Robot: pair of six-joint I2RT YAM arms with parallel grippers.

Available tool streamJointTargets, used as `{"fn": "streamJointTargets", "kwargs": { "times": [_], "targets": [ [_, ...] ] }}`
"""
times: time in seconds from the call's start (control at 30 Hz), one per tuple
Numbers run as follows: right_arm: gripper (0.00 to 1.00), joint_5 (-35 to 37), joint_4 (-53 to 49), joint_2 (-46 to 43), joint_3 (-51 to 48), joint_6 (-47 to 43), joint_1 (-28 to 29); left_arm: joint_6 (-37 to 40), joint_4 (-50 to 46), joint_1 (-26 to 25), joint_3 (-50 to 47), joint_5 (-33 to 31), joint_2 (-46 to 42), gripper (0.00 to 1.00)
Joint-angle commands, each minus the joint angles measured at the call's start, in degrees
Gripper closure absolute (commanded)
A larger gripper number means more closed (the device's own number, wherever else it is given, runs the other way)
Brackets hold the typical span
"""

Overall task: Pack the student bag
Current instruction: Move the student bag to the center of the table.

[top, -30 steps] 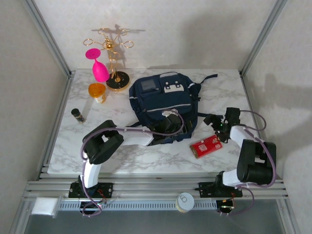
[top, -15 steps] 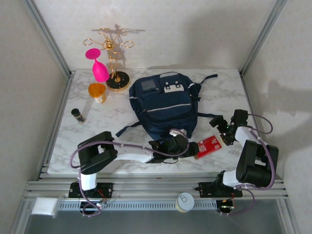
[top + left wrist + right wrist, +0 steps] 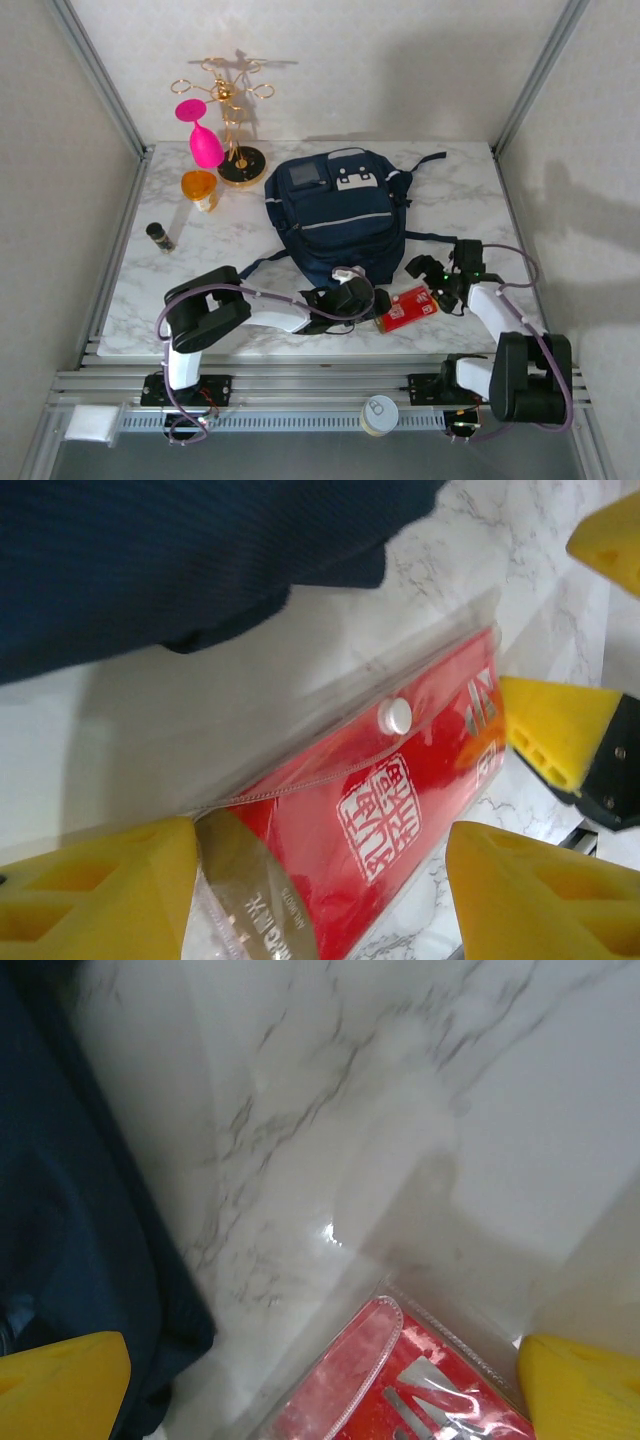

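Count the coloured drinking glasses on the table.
2. A pink goblet beside the gold stand at the far left corner; an amber glass standing just in front of it. The backpack could hide others.

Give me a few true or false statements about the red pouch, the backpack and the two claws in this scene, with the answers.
The left claw has the red pouch between its fingers. True.
The backpack stands upright. False: it lies flat on the table.
The right claw is shut. False: its fingers are wide apart, near the pouch's end.
An orange cup sits near the pink glass. True.
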Motion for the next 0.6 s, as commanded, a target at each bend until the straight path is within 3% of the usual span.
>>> {"fn": "streamJointTargets", "kwargs": {
  "times": [0.0,0.1,0.17,0.37,0.57],
  "targets": [
    [0.01,-2.6,-0.3,-4.2,-2.1,11.2,6.0,-0.5,-5.6,1.1,-2.4,-5.4,-2.5,0.35],
    [0.01,-2.3,1.1,-7.5,-3.0,16.3,11.8,1.0,-10.3,2.1,-4.5,-10.7,-5.7,0.33],
    [0.01,-2.7,0.7,-8.3,-3.1,16.6,12.4,2.3,-12.0,3.6,-5.4,-10.8,-6.8,0.33],
    [0.01,2.7,-5.8,-8.2,-1.5,5.4,9.9,4.1,-20.5,4.3,-6.6,-15.4,-12.4,0.30],
    [0.01,0.7,-4.2,-1.4,-1.0,-4.5,8.2,2.5,-12.8,2.8,-9.3,-9.4,-14.6,0.34]
  ]
}}
